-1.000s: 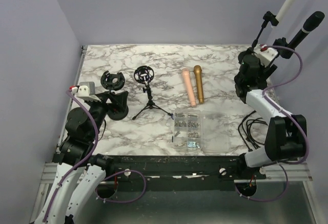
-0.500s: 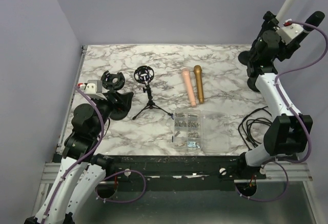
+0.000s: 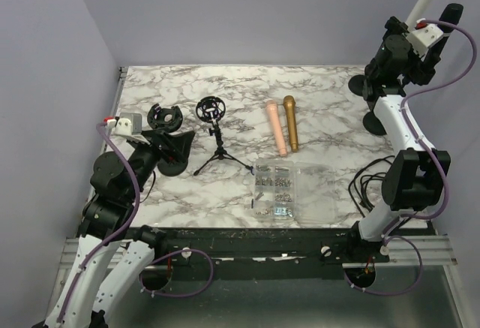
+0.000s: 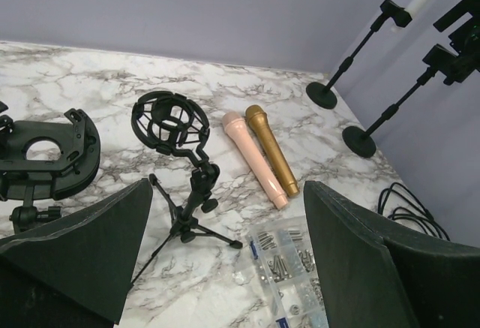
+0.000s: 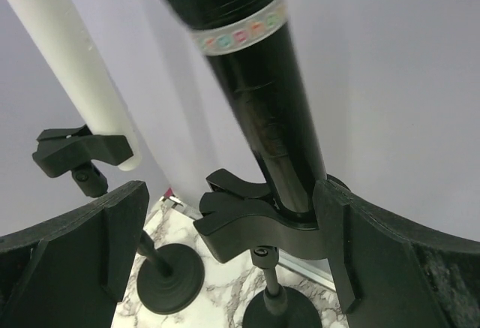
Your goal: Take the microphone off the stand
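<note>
At stand clip, right end effector jaws wide apart, straddling black microphone. Over table, left end effector also apart, holding nothing.

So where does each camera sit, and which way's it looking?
Top external: above and behind, looking down on the table; both arms show.
Left wrist: on the left gripper, facing across the table; open fingers show.
Right wrist: on the raised right gripper, facing the black microphone; open fingers flank it.
Shared: top and left views show the pink microphone.
</note>
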Available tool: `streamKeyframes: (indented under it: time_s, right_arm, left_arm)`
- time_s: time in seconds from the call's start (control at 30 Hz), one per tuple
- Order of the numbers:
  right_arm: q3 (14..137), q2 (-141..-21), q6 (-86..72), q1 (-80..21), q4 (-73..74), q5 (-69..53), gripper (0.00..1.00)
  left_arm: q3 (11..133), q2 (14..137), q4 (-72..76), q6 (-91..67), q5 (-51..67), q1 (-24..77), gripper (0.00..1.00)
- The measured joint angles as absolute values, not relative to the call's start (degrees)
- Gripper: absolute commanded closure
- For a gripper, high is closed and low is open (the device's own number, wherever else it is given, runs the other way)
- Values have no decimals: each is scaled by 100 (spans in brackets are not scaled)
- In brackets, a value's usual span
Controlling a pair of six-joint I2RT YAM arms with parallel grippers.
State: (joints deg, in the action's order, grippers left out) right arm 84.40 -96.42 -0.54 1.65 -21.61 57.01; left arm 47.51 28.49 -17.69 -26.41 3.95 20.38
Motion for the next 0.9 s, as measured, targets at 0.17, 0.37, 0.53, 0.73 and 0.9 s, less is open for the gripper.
streamKeyframes:
  time_s: [0.17, 0.37, 0.53, 0.73, 0.9]
  right_arm:
    - [8425, -9594, 16, 200, -2128, 5706, 1]
    - [8263, -9282, 373, 200, -2259, 5714, 2]
    - [8263, -9236, 945, 209, -2578, 5774, 2]
    - [8291, -9303, 1367, 344, -2777, 5774, 7]
    - [8510, -9679, 1647, 482, -2842, 5760, 18]
  left_arm:
    - [4825, 3002, -1758, -2783, 515, 2038, 16]
    - [4735, 3190, -1726, -2917, 646, 2038, 15]
    - [4716, 3194, -1719, -2919, 694, 2038, 15]
    - [4716, 3194, -1719, -2888, 698, 2038, 15]
    - [4716, 3175, -1723, -2864, 696, 2038, 15]
